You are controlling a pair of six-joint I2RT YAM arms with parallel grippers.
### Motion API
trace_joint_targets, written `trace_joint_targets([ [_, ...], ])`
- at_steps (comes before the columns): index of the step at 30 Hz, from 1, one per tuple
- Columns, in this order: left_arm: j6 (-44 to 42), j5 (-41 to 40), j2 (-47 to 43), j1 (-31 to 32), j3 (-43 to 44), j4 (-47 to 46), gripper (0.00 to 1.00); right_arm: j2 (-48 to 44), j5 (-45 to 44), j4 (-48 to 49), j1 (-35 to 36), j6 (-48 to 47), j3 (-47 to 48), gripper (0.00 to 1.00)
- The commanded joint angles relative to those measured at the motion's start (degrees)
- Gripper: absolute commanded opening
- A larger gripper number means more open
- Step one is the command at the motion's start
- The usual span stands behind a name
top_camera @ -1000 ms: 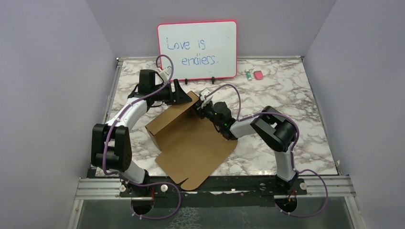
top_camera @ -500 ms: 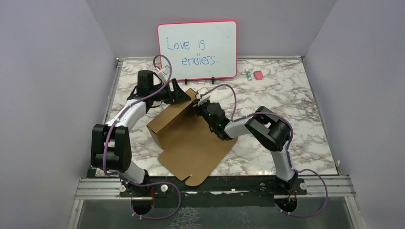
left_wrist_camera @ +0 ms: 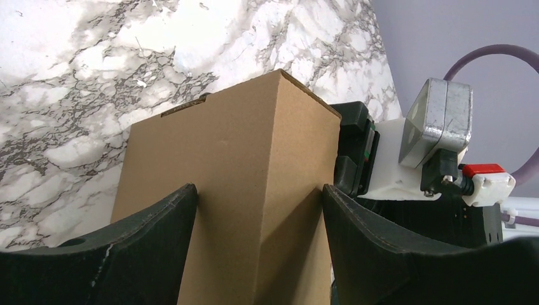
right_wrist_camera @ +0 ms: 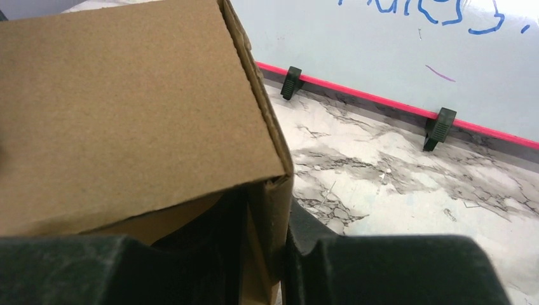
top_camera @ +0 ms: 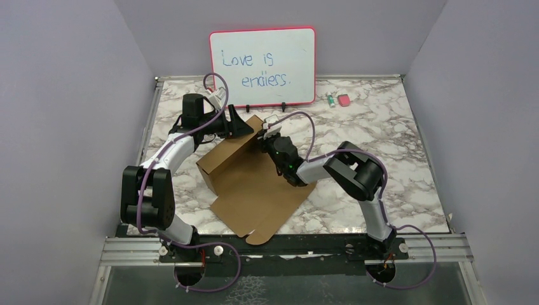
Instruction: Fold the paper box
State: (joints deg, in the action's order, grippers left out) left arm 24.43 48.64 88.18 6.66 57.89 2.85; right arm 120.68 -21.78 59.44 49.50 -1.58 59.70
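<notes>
A marbled table (top_camera: 394, 159) is seen from above, with its near edge hidden behind the arms' mounting rail. The paper box (top_camera: 254, 190) lies on it, partly formed. A flat brown sheet is spread out, and its near tip overhangs the rail. One long wall is raised along the sheet's far-left side. What lies inside that wall is hidden from the overhead view.

Behind the box a pink-framed whiteboard (top_camera: 262, 67) is propped upright. In the right wrist view it is cut off to a strip, so the blue writing cannot be read there.

The left arm (top_camera: 166, 152) is bent in from the left of the box and the right arm (top_camera: 356, 171) from its right. They meet at the far end of the raised wall.

The left gripper (left_wrist_camera: 257, 197) is spread wide around the box's upright corner. A finger (left_wrist_camera: 159, 222) is beside each cardboard face, but the corner is not yet grasped. The fingertips' lower parts are cut off by the frame.

The right gripper (right_wrist_camera: 264, 254) is clenched on the box's thin wall edge. Its fingers are seen only as dark, blurred masses on either side of the cardboard.

Well to the far right of the box, a pink object (top_camera: 344, 100) and a greenish one (top_camera: 331, 100) are too small to make out.
</notes>
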Motion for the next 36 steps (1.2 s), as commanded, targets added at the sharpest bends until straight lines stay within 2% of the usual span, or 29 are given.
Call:
trace_joint_targets([
  [1, 0.88, 4.68, -1.68, 0.60, -2.08, 5.34, 0.72, 1.71, -7.49, 6.63, -1.30, 1.41, 0.57, 0.28],
  [5, 0.91, 4.52, -1.69, 0.64, -2.17, 5.31, 0.72, 1.13, -0.62, 11.31, -1.32, 1.15, -1.32, 0.33],
  [12, -0.18, 1.22, -2.93, 0.64, -1.89, 6.58, 0.72, -1.36, 3.74, 14.40, -1.31, 0.79, -6.07, 0.41],
  [15, -2.04, -2.00, -3.59, 0.49, -0.69, 9.25, 0.72, -3.12, 4.20, 14.04, -1.34, 0.52, -9.17, 0.46],
  [19, -4.17, -7.98, -6.14, 0.21, 1.31, 11.52, 0.74, -6.56, 6.06, 13.97, -1.32, 1.13, -13.84, 0.61],
  [27, -7.30, -20.51, -14.18, 0.54, 5.22, 15.93, 0.77, -17.62, 12.07, 8.67, -1.33, 1.34, -22.37, 0.75],
  [32, -11.35, -34.68, -20.31, 6.20, 7.08, 21.36, 0.78, -26.25, 9.70, -3.58, -1.34, 3.49, -24.66, 0.80],
  [36, -14.10, -49.18, -23.15, 17.33, 7.00, 24.97, 0.78, -32.46, 4.39, -9.30, -1.33, 4.69, -27.01, 0.86],
])
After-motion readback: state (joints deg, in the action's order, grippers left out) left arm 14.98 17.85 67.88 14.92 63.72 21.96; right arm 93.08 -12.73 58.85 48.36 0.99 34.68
